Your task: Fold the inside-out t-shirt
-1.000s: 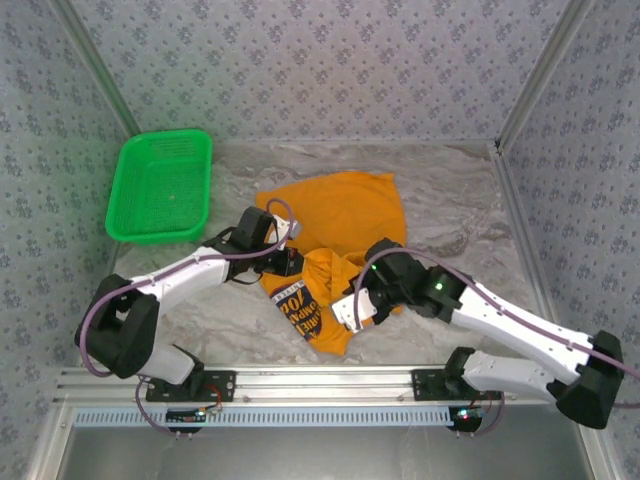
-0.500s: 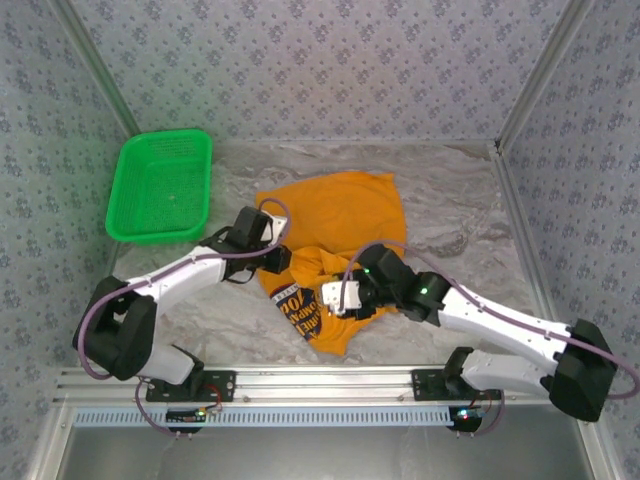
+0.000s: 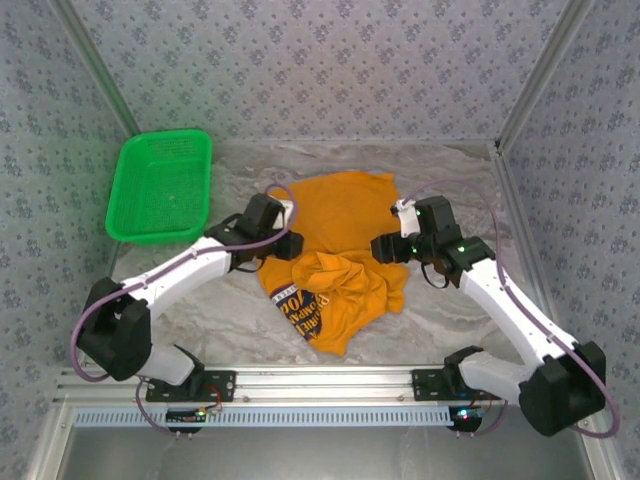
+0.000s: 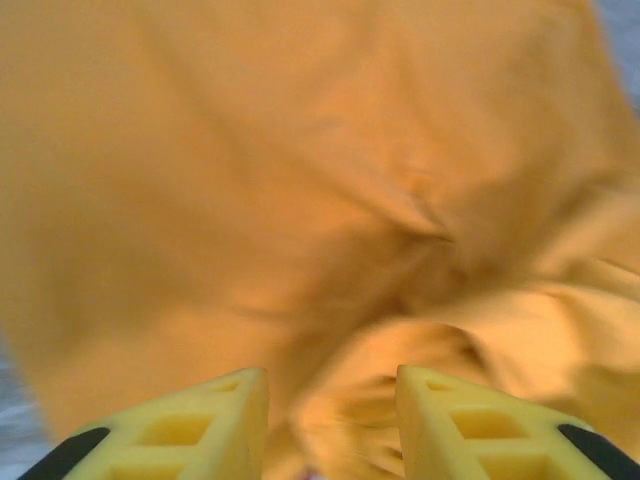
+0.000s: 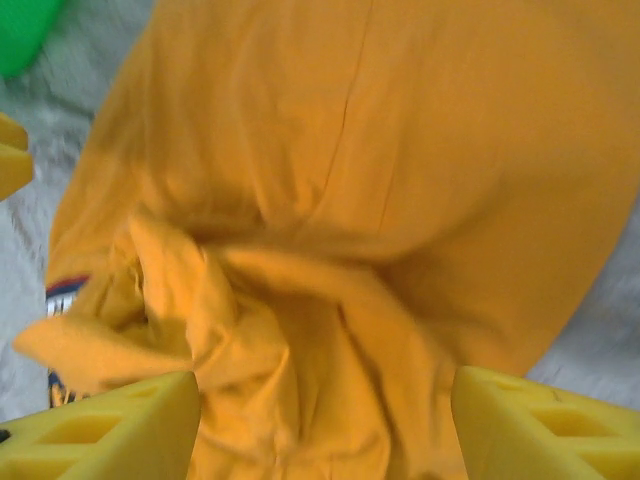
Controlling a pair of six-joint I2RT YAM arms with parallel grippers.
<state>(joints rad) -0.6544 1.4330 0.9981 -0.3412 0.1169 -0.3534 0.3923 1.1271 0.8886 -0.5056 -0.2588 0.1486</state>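
The inside-out t-shirt (image 3: 345, 215) lies mid-table, orange-yellow, its far half flat and its near half bunched in a heap with the dark printed graphic (image 3: 300, 310) showing. My left gripper (image 3: 287, 244) hovers at the shirt's left edge, jaws apart over rumpled cloth (image 4: 400, 230), holding nothing. My right gripper (image 3: 384, 248) hangs at the shirt's right side, open wide above the folds (image 5: 330, 300), nothing between its fingers (image 5: 110, 425).
A green mesh basket (image 3: 160, 186) stands at the far left of the marbled table (image 3: 460, 300); a corner of the basket (image 5: 25, 30) shows in the right wrist view. Patterned walls close in three sides. Bare tabletop lies to the right of the shirt.
Both grippers have opened and let go of the shirt. The right arm swung back and to the right, the left shifted slightly away; the near half of the shirt dropped into a heap.
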